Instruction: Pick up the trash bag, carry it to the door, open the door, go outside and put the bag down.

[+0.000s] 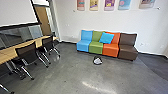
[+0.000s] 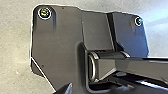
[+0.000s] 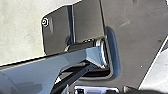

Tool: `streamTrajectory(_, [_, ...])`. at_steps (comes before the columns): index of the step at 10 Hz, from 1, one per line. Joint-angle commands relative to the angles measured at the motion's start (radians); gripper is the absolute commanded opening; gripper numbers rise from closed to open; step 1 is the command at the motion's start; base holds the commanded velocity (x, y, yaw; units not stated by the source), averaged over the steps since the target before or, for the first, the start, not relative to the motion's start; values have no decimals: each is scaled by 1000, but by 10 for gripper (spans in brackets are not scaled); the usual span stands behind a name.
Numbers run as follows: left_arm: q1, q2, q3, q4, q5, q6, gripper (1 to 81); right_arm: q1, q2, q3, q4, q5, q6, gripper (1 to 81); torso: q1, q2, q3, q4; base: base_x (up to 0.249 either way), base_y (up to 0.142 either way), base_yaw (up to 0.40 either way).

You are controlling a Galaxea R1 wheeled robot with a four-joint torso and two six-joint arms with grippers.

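Head view, trash bag: looks like lying on the floor, just right of centre, near the sofa
Head view, blue pillow: propped on the sofa, upper right
Head view, black chairs: lined up by the table, left side
Left wrist view, left gripper: can't tell how open or if holding anything
Right wrist view, right gripper: same, can't tell

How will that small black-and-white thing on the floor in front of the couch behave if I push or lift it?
The black-and-white thing sits low and looks rounded, so tipping seems unlikely. If it is the bag, it may sag when lifted. The floor looks smooth and shiny, so a push would probably slide it.
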Motion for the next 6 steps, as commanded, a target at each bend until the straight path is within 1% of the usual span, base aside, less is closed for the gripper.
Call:
streamTrajectory(1, [-27, -1, 5, 11, 59, -1, 811, 20, 4, 9, -8, -62, -2, 811, 0, 0, 0, 0, 132, 0, 0])
streamTrajectory(6, [-27, -1, 5, 11, 59, 0, 811, 20, 6, 9, -6, -62, -2, 811, 0, 0, 0, 0, 132, 0, 0])
